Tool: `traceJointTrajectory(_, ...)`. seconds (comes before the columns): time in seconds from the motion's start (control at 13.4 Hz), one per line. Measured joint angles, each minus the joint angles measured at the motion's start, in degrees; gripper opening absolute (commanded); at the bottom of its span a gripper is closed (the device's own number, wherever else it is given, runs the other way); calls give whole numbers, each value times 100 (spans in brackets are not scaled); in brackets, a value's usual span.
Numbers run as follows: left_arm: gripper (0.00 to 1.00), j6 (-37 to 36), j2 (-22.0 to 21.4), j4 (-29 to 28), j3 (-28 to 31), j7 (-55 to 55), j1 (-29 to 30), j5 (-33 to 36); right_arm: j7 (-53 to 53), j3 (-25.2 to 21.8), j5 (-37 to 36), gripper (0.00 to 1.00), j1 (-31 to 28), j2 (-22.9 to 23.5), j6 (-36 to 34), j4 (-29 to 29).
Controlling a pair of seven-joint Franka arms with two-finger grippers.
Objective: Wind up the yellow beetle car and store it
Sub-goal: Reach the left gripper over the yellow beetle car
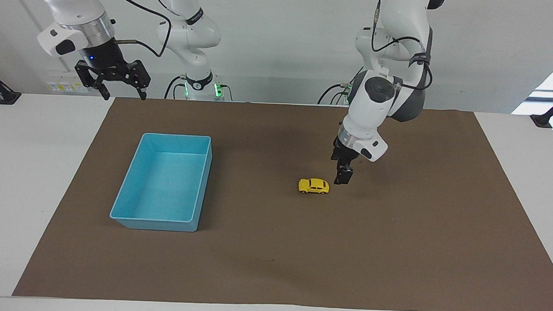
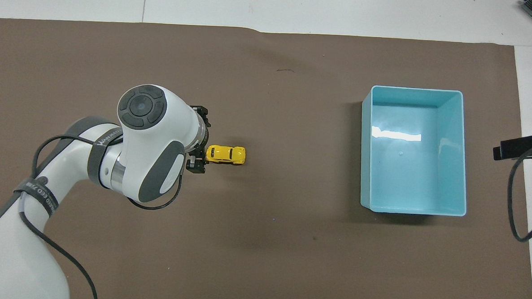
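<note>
The left gripper point(image 1: 343, 178) hangs low over the brown mat point(image 1: 392, 251), just beside the car point(image 1: 313, 186), at the end of the car that points to the left arm's end of the table. Its fingers are wide open and hold nothing. It does not touch the car yet. From above, the two fingers point(image 2: 196, 166) stand one on each side of the line the car lies along, with the arm's big white wrist covering most of the gripper. The car sits on its wheels near the middle of the mat, well apart from every edge. The blue bin point(image 1: 123, 201) stands on the mat toward the right arm's end, well apart from the car, and nothing is in it. The right gripper point(image 1: 112, 78) waits up high near the middle of the mat's edge at its own end, open and holding nothing. I think this is the reaching step, at the very start of the job: the car is not grabbed, not wound up and not put away. Next the left gripper should slide over the car so a finger is on each side, go down a little, and close softly. The car is small and round, so it could roll or slip away if it gets bumped first.
</note>
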Motion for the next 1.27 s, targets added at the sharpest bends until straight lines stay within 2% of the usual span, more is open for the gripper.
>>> traceJointTrajectory(0.52,100,381,562,44,4,-923,-387,625,0,0,0,100,0,0,0,0)
traceJointTrajectory(0.97,100,523,710,67,32,-1045,-393,640,0,0,0,100,-3,0,0,0)
traceJointTrajectory(1.05,97,535,717,69,32,-1083,-393,640,0,-1,0,100,-4,0,0,0)
traceJointTrajectory(1.27,56,572,720,75,31,-1160,-393,644,0,-1,0,100,-4,0,0,0)
